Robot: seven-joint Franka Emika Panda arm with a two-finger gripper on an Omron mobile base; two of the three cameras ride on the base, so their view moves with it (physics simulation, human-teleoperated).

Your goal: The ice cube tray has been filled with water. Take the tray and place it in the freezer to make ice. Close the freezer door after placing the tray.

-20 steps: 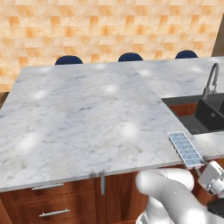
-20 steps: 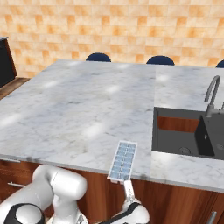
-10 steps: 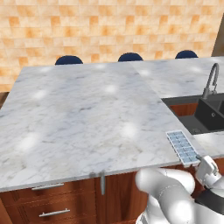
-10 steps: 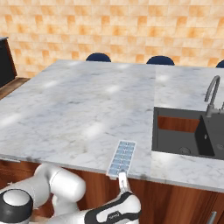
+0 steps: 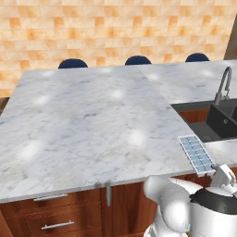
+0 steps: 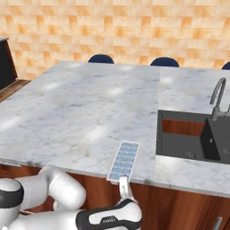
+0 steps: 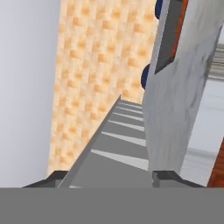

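Left base view: the ice cube tray [image 5: 198, 154] is held in the air above the near edge of the marble counter [image 5: 92, 115], near end overhanging, between the open counter and the sink [image 5: 217, 122]. Its long axis runs from the near edge inward, angled slightly. The gripper [image 5: 221, 173] sits at the tray's near short end, below the edge.

Right base view: the tray [image 6: 124, 160] points away from the robot; the gripper [image 6: 123, 183] meets the overhanging end from underneath and in front. The tray extends straight ahead of the hand, lengthwise.

Hand view: the tray [image 7: 114, 140] runs up from between the two finger tips [image 7: 168, 178], counter edge alongside. The fingers appear clamped on its near end; contact looks made. Judgement: withdrawal should follow the long axis, keeping the tray level for the water
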